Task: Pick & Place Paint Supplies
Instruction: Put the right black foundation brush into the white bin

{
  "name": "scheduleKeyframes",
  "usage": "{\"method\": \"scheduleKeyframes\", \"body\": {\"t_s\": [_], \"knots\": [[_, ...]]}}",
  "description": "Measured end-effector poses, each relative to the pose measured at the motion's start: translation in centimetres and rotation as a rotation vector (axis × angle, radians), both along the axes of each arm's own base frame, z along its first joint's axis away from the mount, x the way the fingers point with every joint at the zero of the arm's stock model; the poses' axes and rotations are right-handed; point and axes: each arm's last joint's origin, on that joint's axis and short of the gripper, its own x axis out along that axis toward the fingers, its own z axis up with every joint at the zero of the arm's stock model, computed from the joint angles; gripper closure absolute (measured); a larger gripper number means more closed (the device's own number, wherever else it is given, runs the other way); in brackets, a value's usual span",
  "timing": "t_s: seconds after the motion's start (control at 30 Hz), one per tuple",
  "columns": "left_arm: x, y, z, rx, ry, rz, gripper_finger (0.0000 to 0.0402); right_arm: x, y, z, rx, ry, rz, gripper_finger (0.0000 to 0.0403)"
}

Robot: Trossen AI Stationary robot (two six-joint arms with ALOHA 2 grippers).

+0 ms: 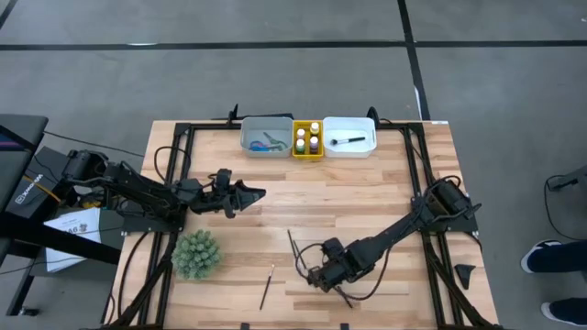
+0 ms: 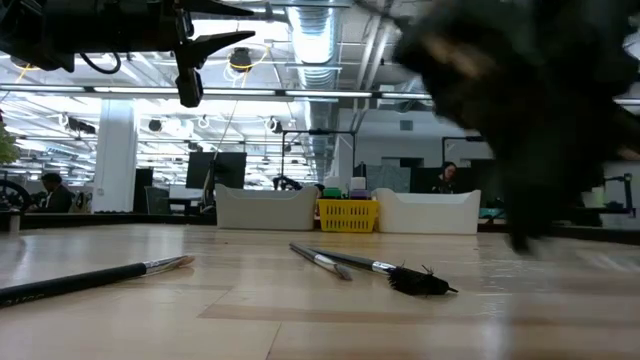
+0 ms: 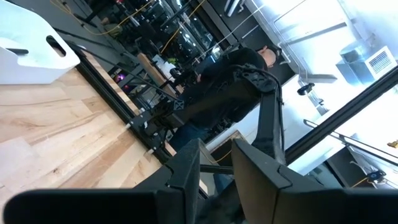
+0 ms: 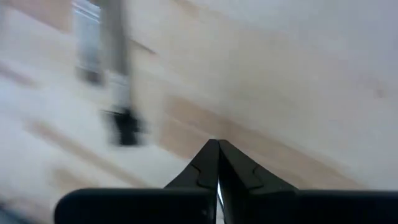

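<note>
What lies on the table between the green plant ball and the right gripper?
Three thin brushes lie on the wood between the plant ball and the right gripper, touching neither. The high view shows them.

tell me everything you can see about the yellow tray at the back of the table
The yellow tray is a small basket with slotted walls, plastic by its look. It stands upright at the table's far edge, wedged between the grey tray and the white tray, seemingly touching both. Four small paint bottles stand upright inside it, white caps up. Neither gripper is near it.
</note>
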Motion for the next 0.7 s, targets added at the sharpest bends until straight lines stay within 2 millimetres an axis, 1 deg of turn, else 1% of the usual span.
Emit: {"method": "scheduleKeyframes", "body": {"t_s": [0.17, 0.27, 0.37, 0.53, 0.7], "knots": [[0.0, -0.1, 0.0, 0.004, -0.001, -0.025, 0.0314, 0.0, -0.3, 3.1, -0.054, -0.135, 0.025, 0.0403], [0.0, -0.2, 0.0, 0.011, 0.001, -0.057, 0.0314, -0.1, -0.8, 5.6, -0.094, -0.234, 0.022, 0.0403], [0.0, -0.3, 0.0, 0.023, 0.000, -0.097, 0.0314, -0.4, -1.8, 8.0, -0.136, -0.328, 0.017, 0.0403], [0.0, -0.8, 0.0, 0.095, 0.002, -0.153, 0.0314, -0.9, -3.6, 11.8, -0.182, -0.479, 0.007, 0.0403], [-0.2, -1.7, 0.0, 0.132, 0.003, -0.179, 0.0314, -1.4, -5.9, 14.6, -0.244, -0.572, -0.030, 0.0403]]}}
